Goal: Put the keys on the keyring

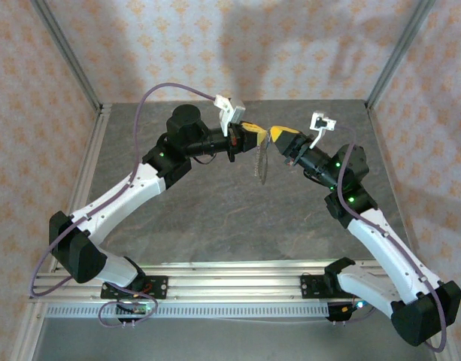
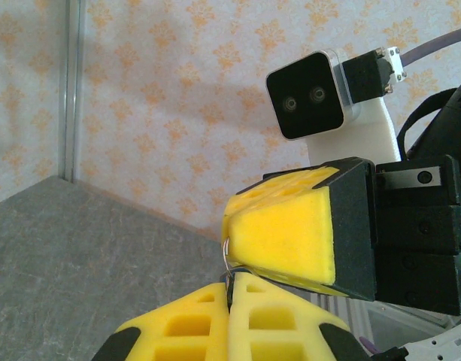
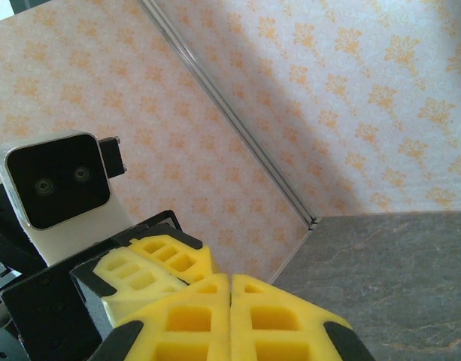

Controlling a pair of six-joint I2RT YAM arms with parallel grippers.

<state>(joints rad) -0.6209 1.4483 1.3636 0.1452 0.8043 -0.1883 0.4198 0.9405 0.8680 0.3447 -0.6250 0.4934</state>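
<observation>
My two grippers meet tip to tip above the middle of the table. The left gripper (image 1: 257, 134) (image 2: 232, 289) is shut, and a thin dark-blue sliver, apparently the key (image 2: 231, 280), is pinched at its tips. The right gripper (image 1: 276, 136) (image 3: 230, 280) is also shut. In the left wrist view a fine metal wire (image 2: 227, 254) curves out of the seam of its yellow fingers (image 2: 286, 233) down to the key. The tan-beige keyring (image 1: 262, 164) hangs as a narrow loop below the meeting point. Its top is hidden between the fingertips.
Grey stone-patterned table (image 1: 215, 218) with patterned walls on three sides and metal corner posts (image 1: 384, 64). An aluminium rail (image 1: 230, 282) with both arm bases runs along the near edge. The left wrist's camera (image 3: 57, 188) sits close to my right fingers.
</observation>
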